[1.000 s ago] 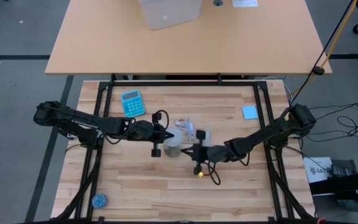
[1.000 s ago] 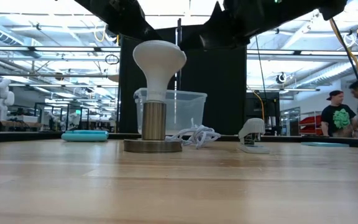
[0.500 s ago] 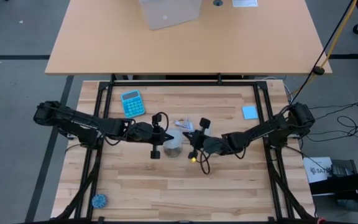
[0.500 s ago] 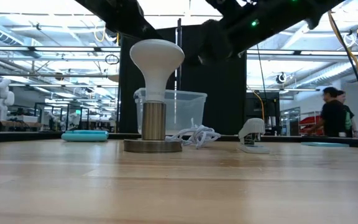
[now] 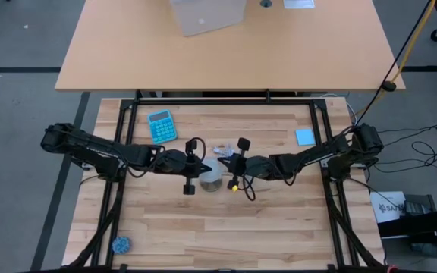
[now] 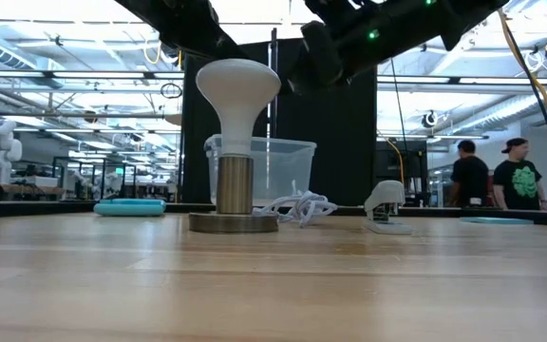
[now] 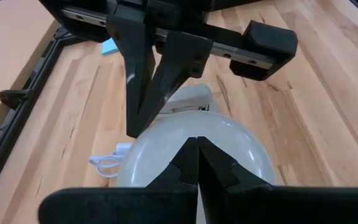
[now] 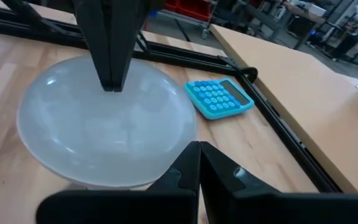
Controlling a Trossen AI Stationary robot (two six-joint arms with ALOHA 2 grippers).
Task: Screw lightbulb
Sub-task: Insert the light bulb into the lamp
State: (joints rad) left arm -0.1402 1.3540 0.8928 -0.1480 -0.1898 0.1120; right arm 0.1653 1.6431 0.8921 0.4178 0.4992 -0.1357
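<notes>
**Kid:** Lightbulb point(image 6: 239, 95) is standing up in that round metal socket point(image 6: 234, 195) in the middle of the table point(image 5: 279, 227), see? The white round top points up.

**Friend:** Yes. Both robot hands are right over it. The left gripper point(image 5: 190, 163) is on one side, and the right gripper point(image 5: 238, 163) is on the other.

**Kid:** Are they holding it?

**Friend:** No. Both have their fingers pinched tight together with nothing between them. They float just above the round top.

**Kid:** What's different from a second ago?

**Friend:** The right arm moved a bit. It was lower down the table, already close to the bulb, and its tip still sits close beside the bulb. The left one hasn't moved at all. The bulb leans a tiny bit differently too, so I think it is still loose.

**Kid:** So is the job done?

**Friend:** I don't think so. I guess the hands must open, grab the white top and twist it.

**Kid:** And that blue calculator point(image 5: 161, 125)?

**Friend:** Nobody touches it. It just lies near the far edge.
</notes>
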